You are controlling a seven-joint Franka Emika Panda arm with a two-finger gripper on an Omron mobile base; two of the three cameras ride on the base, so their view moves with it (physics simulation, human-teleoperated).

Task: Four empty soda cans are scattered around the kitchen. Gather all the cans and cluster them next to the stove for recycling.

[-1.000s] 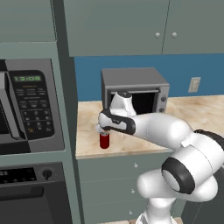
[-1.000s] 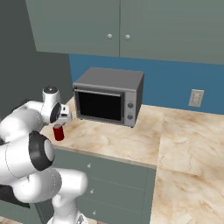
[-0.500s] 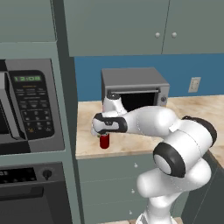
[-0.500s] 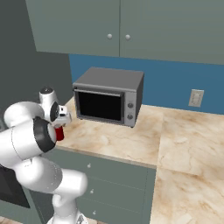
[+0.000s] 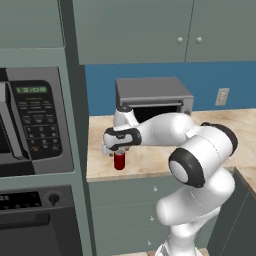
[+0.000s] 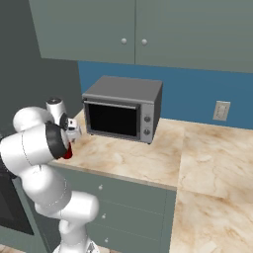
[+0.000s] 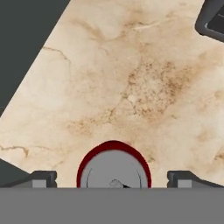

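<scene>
Hovering over small red cylindrical soda can [image 7: 113, 167] upright near marble table [image 7: 144, 78] front edge; fingers [image 7: 43, 178] spread wide, astride it. Light, thin-walled, tippy; grip mid-body gently.

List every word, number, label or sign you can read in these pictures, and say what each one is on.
"12:08", green digits on the display of the built-in oven's keypad panel.
Buttons of the keypad: marked, but too small and blurred to read.
Lower oven's small display: faint marks, unreadable.
Red soda can: no readable text.
Toaster oven and wall outlet: no text visible.
</scene>
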